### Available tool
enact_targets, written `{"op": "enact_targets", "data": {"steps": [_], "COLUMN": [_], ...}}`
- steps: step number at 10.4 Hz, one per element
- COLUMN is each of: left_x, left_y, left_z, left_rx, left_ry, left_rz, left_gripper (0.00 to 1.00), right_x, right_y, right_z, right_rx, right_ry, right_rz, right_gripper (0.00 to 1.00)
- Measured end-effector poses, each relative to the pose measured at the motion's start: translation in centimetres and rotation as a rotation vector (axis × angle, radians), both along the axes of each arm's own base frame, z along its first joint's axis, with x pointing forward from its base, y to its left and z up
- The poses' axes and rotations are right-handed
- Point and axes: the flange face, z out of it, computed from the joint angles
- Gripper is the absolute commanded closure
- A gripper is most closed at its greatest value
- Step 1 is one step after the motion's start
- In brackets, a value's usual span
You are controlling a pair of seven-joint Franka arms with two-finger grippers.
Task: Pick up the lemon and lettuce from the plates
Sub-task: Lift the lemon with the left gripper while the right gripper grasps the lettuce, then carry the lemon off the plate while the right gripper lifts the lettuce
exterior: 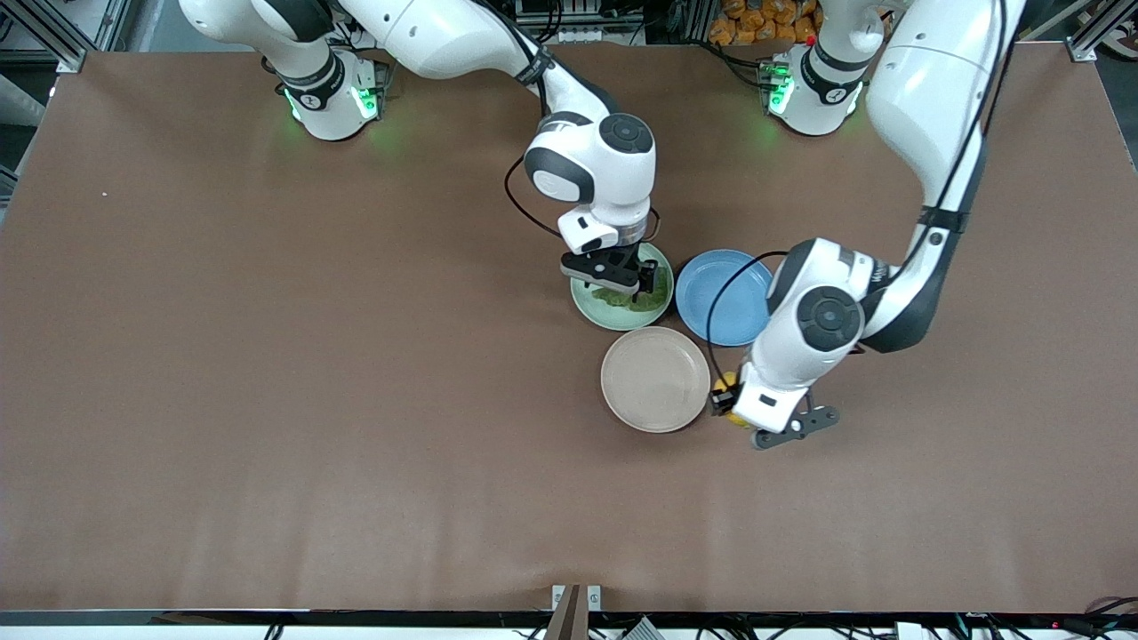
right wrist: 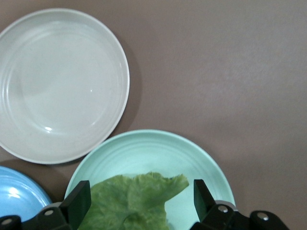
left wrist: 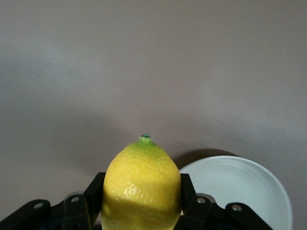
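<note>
My left gripper (exterior: 725, 402) is shut on the yellow lemon (exterior: 726, 385), low over bare table just beside the beige plate (exterior: 655, 380), toward the left arm's end. In the left wrist view the lemon (left wrist: 142, 184) fills the gap between both fingers of the left gripper (left wrist: 142, 194). My right gripper (exterior: 633, 286) is open, low over the mint green plate (exterior: 591, 311). Its fingers are still above the green lettuce (right wrist: 132, 201), which lies on that plate (right wrist: 196, 160). The lettuce (exterior: 656, 302) shows partly under the gripper in the front view.
An empty blue plate (exterior: 722, 298) sits beside the mint one, toward the left arm's end, and shows in the right wrist view (right wrist: 17, 196). The beige plate (right wrist: 57, 86) is empty and nearest the front camera. The three plates nearly touch. The brown table (exterior: 267, 400) surrounds them.
</note>
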Motion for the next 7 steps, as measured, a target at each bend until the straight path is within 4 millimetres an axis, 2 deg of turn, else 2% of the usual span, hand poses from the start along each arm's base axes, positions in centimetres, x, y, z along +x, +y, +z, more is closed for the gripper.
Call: {"op": "enact_targets", "data": {"steps": [2,4,5,6,7], "left_x": [-0.6,-1.2,-1.4,-1.7,-2.2], "left_y": [2.9,5.9,7.5,9.2,10.6], "left_z": [-0.5,-0.9,-1.1,-1.6,-2.3], "left_rx": [0.020,0.036,0.042,0.048,0.052], "left_ry": [0.024,0.046,0.058,0.074,0.093], "left_rz": [-0.041,-0.086,-0.105,-0.116,-0.124], "left_gripper": [1.00,1.00,1.00,1.00,1.00], "right_x": [-1.3,-1.4,-1.2,-1.0,-1.0], "right_y": [0.9,1.5,1.6,1.5,1.6], "right_z": [-1.9,-4.3,-5.4,-6.2,-6.6], "right_rx": [-0.021,-0.036,-0.047,-0.053,-0.056], "right_ry": [-0.019,-0.028,-0.034,-0.038,-0.039], "right_rz": [-0.007,-0.017,-0.013,-0.013,-0.011], "right_gripper": [0.18,0.29,0.41,0.58,0.79]}}
